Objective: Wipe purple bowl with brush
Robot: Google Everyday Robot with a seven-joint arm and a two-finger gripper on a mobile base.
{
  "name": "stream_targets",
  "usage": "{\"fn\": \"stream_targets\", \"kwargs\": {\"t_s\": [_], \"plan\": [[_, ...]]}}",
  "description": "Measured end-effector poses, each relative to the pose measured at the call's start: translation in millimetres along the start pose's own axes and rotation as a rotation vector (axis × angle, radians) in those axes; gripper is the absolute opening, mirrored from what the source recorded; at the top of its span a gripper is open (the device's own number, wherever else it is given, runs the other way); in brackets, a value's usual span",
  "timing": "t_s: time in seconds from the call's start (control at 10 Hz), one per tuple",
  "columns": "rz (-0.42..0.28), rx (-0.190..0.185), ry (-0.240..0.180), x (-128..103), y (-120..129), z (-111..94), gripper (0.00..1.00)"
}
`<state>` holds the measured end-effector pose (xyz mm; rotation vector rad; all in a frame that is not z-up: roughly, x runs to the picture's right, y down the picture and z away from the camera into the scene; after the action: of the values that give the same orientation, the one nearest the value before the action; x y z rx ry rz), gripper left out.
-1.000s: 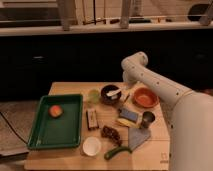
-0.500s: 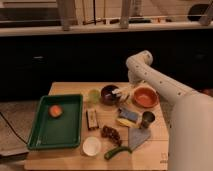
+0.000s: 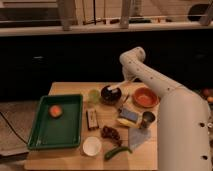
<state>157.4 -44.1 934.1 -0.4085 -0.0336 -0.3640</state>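
Camera view: brush (image 3: 114, 89) rests on purple bowl (image 3: 108, 95) mid-counter (image 3: 65, 88), my pincer (image 3: 125, 80) just up-right of it, can't tell if clenched or released, so I'd judge wiping unfinished at best.

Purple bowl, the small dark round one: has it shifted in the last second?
No. The dark purple bowl still sits left of the round orange bowl; the gripper is over its rim on that side, by the small whitish brush.
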Motion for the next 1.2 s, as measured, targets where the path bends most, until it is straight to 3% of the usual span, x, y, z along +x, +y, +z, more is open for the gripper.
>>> {"fn": "stream_targets", "kwargs": {"t_s": [0.3, 0.5, 0.6, 0.9, 1.2], "plan": [[-0.078, -0.018, -0.039, -30.2, 11.4, 3.5, 0.00], [-0.090, -0.035, -0.048, -30.1, 28.5, 5.3, 0.00], [-0.084, -0.040, -0.047, -26.4, 32.9, 5.8, 0.00], [-0.013, -0.044, -0.023, 13.5, 49.3, 4.7, 0.00], [0.007, -0.023, 0.003, 26.2, 30.0, 2.1, 0.00]]}}
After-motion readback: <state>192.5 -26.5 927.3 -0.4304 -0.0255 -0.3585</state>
